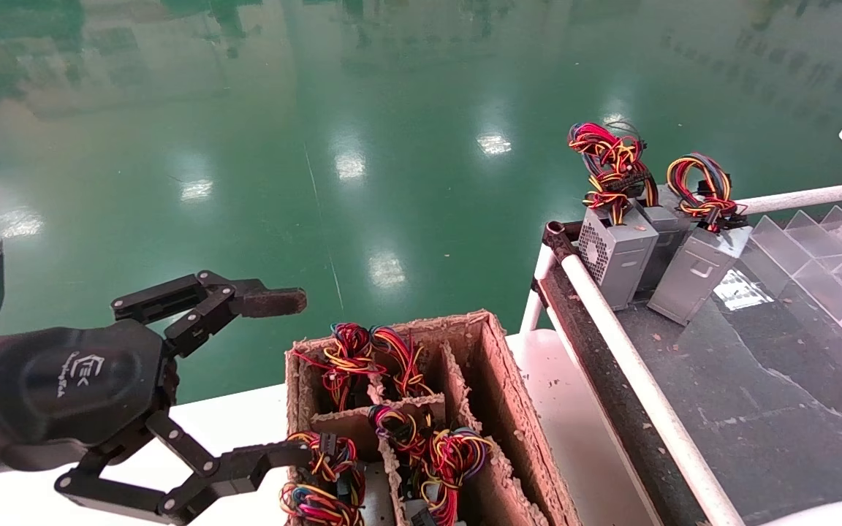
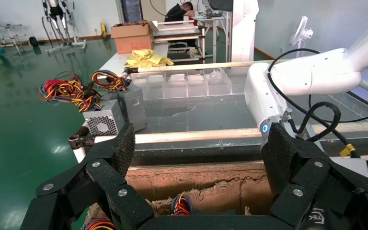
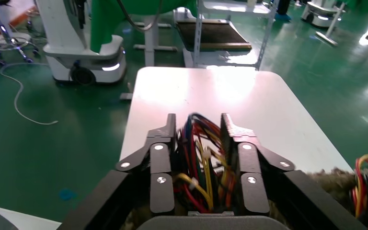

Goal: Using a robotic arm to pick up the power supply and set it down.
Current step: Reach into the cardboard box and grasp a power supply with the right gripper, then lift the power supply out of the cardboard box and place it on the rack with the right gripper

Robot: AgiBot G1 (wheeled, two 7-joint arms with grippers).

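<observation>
In the right wrist view my right gripper [image 3: 199,120], with all-black fingers, is closing around the red, orange and yellow wire bundle of the power supply [image 3: 196,160]. A strip of its grey metal shows at the palm, and the rest of its body is hidden. It sits in the cardboard box. This gripper is out of the head view. My left gripper [image 1: 297,376], the one with a brownish worn fingertip, stands open and empty at the near left corner of the cardboard box [image 1: 498,380]. From its own wrist, the left gripper [image 2: 199,143] faces the box wall.
The box's compartments hold several more wire bundles [image 1: 351,358]. Three grey power supplies [image 1: 618,248] stand on the dark surface at the right, behind a white rail [image 1: 626,351]. Clear plastic dividers [image 1: 830,248] lie beyond. The white right arm [image 2: 316,72] reaches in.
</observation>
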